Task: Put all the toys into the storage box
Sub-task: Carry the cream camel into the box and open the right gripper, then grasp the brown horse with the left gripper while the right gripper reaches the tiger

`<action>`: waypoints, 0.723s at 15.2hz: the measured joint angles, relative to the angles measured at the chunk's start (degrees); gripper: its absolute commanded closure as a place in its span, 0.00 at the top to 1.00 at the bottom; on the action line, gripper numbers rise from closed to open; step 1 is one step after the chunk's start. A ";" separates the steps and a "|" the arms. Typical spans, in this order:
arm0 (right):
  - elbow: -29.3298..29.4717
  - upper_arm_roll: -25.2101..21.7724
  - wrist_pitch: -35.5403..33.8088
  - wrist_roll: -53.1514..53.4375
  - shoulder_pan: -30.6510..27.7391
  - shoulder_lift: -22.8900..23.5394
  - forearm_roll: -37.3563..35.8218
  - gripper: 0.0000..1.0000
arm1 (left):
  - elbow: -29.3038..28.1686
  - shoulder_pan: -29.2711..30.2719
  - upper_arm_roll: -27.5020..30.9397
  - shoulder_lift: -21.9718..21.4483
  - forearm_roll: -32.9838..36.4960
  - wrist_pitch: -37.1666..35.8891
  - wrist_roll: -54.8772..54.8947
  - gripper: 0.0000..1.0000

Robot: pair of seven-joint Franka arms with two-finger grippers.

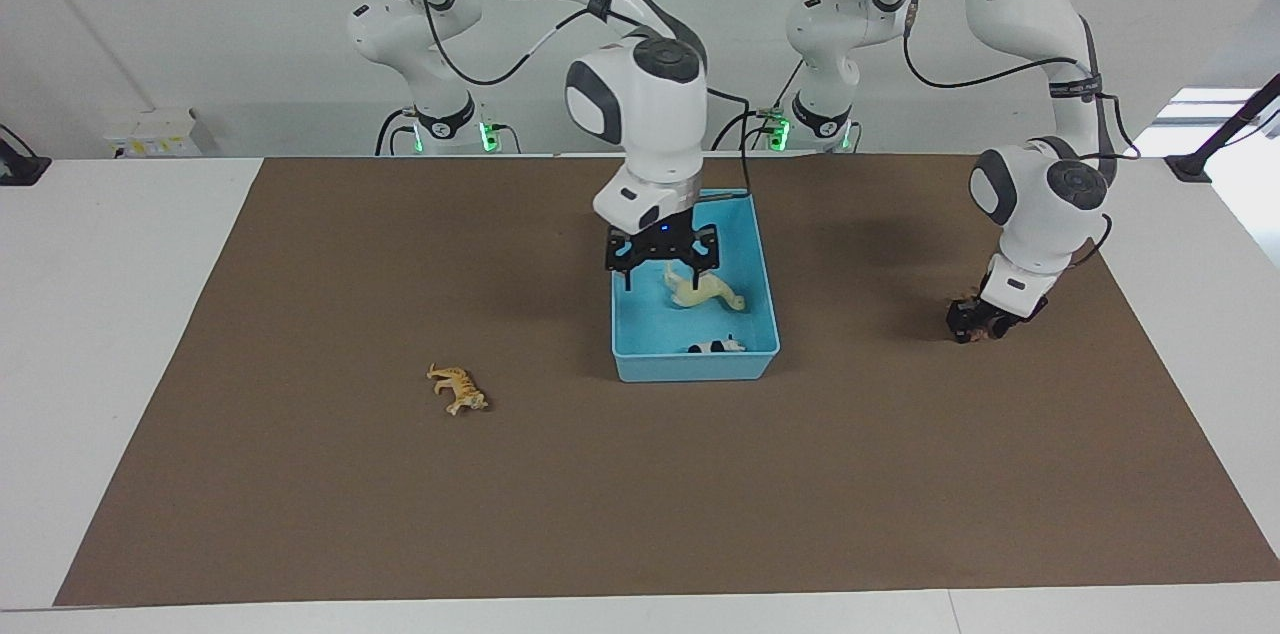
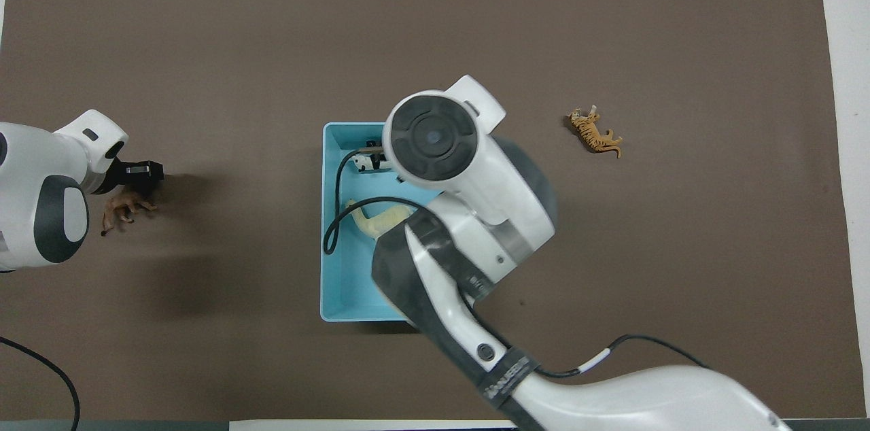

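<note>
The light blue storage box stands mid-table. The pale yellow long-necked toy lies on its side in it. The panda lies in the box's end farthest from the robots. My right gripper is open and empty, just above the box beside the yellow toy. The orange tiger lies on the mat toward the right arm's end. My left gripper is down at the mat on the brown lion, toward the left arm's end. In the overhead view the box, yellow toy, panda and tiger also show.
A brown mat covers the white table. The right arm's forearm hides much of the box in the overhead view.
</note>
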 measured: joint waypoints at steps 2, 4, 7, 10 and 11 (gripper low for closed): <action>-0.33 -0.10 -0.02 -12.29 -7.04 -0.04 0.01 1.00 | 0.07 0.00 0.01 -0.01 0.00 -0.02 -0.04 0.00; -1.64 -0.14 0.09 -26.61 -13.45 0.14 0.01 1.00 | 0.72 0.01 0.12 0.02 0.00 -0.57 -0.16 0.00; -6.99 -0.11 5.44 -43.01 -20.03 -0.17 0.02 1.00 | 7.29 -1.25 -0.12 0.11 -0.61 -8.52 -3.17 0.00; -18.01 -0.08 18.61 -50.54 -21.60 -1.33 0.02 1.00 | 19.75 -6.85 -0.34 0.01 -4.03 -22.97 -11.94 0.00; -21.26 0.02 21.92 -51.45 -21.58 -1.51 0.02 1.00 | 23.20 -9.34 -0.47 -0.03 -4.79 -26.36 -16.52 0.00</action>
